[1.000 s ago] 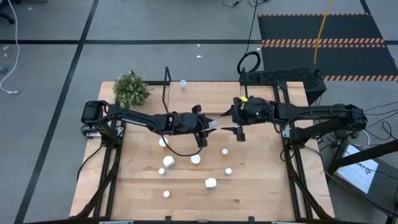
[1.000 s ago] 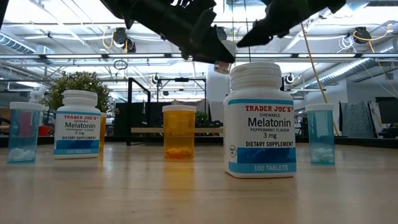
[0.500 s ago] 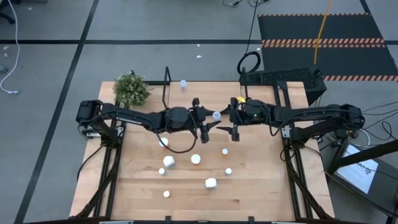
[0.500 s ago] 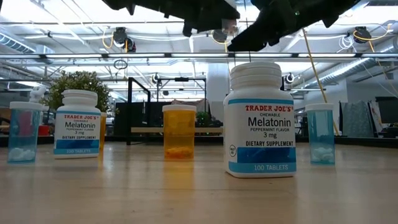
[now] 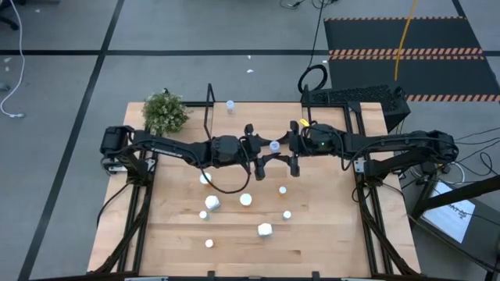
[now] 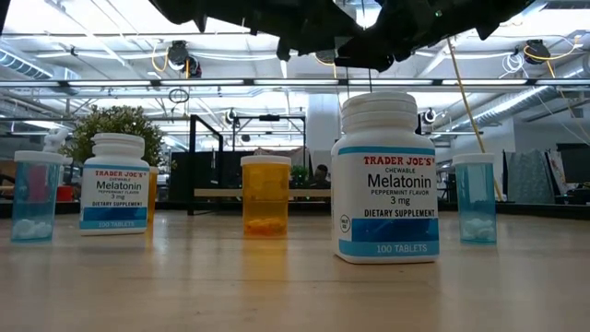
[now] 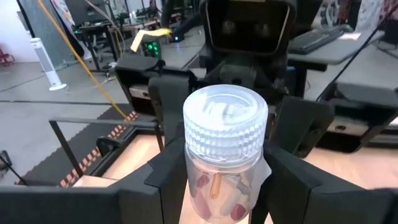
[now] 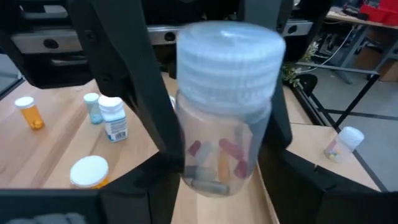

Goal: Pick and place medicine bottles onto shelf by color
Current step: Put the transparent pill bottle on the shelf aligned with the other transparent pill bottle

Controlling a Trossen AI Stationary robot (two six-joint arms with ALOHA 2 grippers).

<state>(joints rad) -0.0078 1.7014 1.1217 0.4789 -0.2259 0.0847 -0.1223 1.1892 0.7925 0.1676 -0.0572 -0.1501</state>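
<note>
Meeting mid-air above the worktop, left pincer pinches a clear bottle while right pincer sits spread around it, handover underway. One bottle stands by the shelf; roughly eight remain unsorted.

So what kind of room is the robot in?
Probably a robotics lab or workshop: a bare grey floor with black tape lines, exposed ceiling pipes and lights, and a keyboard beside the wooden table.
</note>
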